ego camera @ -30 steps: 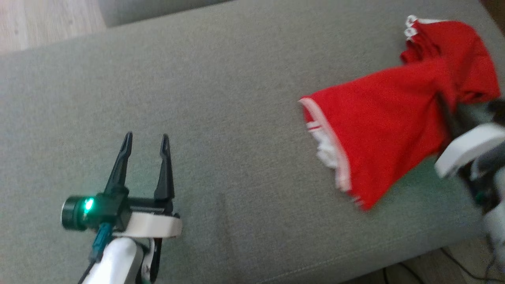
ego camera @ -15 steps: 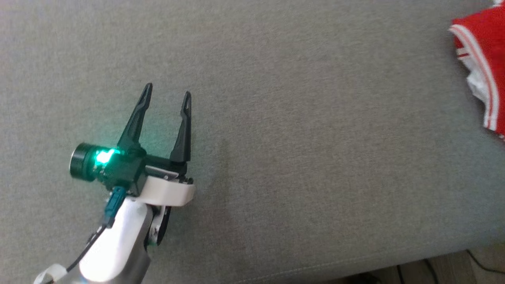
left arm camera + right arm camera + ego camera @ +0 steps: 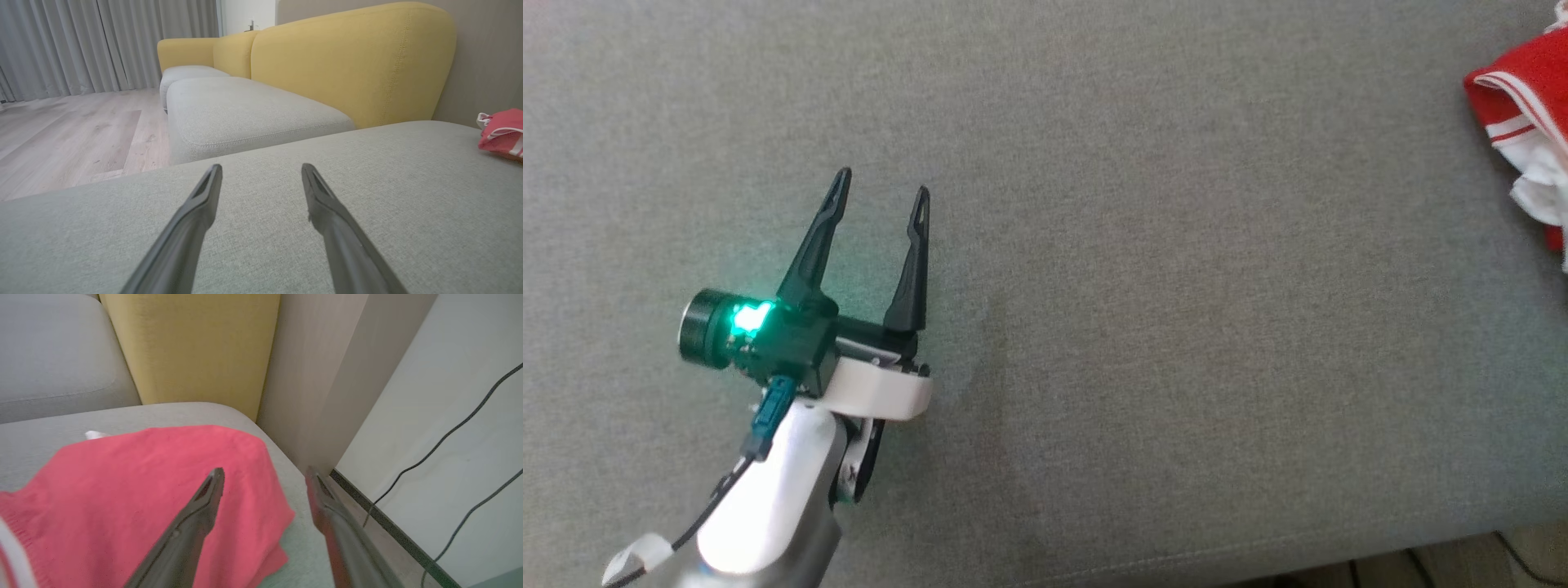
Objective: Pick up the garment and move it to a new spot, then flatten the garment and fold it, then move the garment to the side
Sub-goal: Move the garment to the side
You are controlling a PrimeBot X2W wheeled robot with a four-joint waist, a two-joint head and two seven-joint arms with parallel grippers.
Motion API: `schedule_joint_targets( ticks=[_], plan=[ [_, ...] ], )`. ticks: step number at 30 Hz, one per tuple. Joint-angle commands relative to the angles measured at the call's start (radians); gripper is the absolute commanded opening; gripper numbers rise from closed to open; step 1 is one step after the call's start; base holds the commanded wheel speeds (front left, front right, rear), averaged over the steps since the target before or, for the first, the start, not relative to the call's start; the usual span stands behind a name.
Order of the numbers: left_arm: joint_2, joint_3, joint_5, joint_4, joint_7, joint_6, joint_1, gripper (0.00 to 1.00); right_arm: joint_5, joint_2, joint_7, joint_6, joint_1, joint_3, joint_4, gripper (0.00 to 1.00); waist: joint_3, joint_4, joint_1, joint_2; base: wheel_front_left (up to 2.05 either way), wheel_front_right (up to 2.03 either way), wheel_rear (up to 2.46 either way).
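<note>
The garment (image 3: 1523,98) is red knit with white trim. It lies bunched at the right end of the grey sofa seat (image 3: 1176,327), at the head view's right edge. My left gripper (image 3: 882,183) hovers open over bare seat, far to the garment's left; the left wrist view shows the left gripper (image 3: 261,167) with nothing between its fingers and the garment (image 3: 500,130) off to the right. In the right wrist view my right gripper (image 3: 265,470) stands open just above the garment (image 3: 143,490), one finger over the cloth, the other past the seat's corner.
A yellow backrest (image 3: 351,61) rises behind the seat, with another grey cushion (image 3: 245,110) beyond it. Wooden floor (image 3: 73,130) and curtains (image 3: 81,41) lie further off. Past the seat's right end are a wall panel (image 3: 318,375) and dark cables (image 3: 449,433).
The head camera has swung left, so the garment sits at the right edge. The right gripper, shut on the lifted garment a second ago, has opened and the cloth rests on the seat.
</note>
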Motion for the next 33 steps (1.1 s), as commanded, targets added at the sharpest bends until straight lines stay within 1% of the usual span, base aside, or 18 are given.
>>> schedule_joint_targets(
  ticks=[1,4,7,13,15,19,23,28,33],
  plan=[
    [0.014,0.034,-0.002,-0.023,-0.008,0.003,-0.004,1.00,-0.002,-0.021,-0.013,-0.001,0.036,0.009,-0.037,1.00,-0.018,0.004,0.0001,0.0000,0.00,0.00,0.00],
    [0.020,0.044,-0.011,-0.015,-0.009,0.012,0.025,1.00,-0.003,0.066,-0.042,-0.001,0.097,0.035,-0.138,1.00,-0.054,0.007,0.0001,0.0000,0.00,0.00,0.00],
    [0.029,0.056,-0.021,-0.008,-0.009,0.022,0.059,1.00,-0.002,0.152,-0.041,-0.001,0.169,0.083,-0.272,1.00,-0.092,0.011,0.0001,0.0000,0.00,0.00,0.00],
    [0.045,0.075,-0.046,0.004,-0.008,0.036,0.116,1.00,0.013,0.318,0.014,-0.001,0.334,0.204,-0.570,1.00,-0.156,0.042,0.0001,0.0000,0.00,0.00,0.00],
    [0.053,0.083,-0.053,0.008,-0.007,0.042,0.131,1.00,0.034,0.352,0.035,-0.001,0.382,0.259,-0.644,1.00,-0.174,0.058,0.0001,0.0000,0.00,0.00,0.00],
    [0.068,0.106,-0.071,0.013,0.007,0.061,0.158,1.00,0.063,0.387,0.060,-0.001,0.457,0.347,-0.740,1.00,-0.205,0.094,0.0001,0.0000,0.00,0.00,0.00],
    [0.084,0.128,-0.087,0.008,0.021,0.080,0.186,1.00,0.070,0.400,0.078,-0.001,0.504,0.406,-0.805,1.00,-0.229,0.121,0.0001,0.0000,0.00,0.00,0.00],
    [0.099,0.153,-0.108,-0.004,0.033,0.104,0.235,1.00,0.060,0.406,0.090,-0.001,0.561,0.435,-0.865,1.00,-0.264,0.129,0.0001,0.0000,0.00,0.00,0.00],
    [0.114,0.166,-0.125,-0.020,0.048,0.120,0.292,1.00,0.064,0.409,0.098,-0.001,0.633,0.452,-0.910,1.00,-0.307,0.115,0.0001,0.0000,0.00,0.00,0.00]
  ],
)
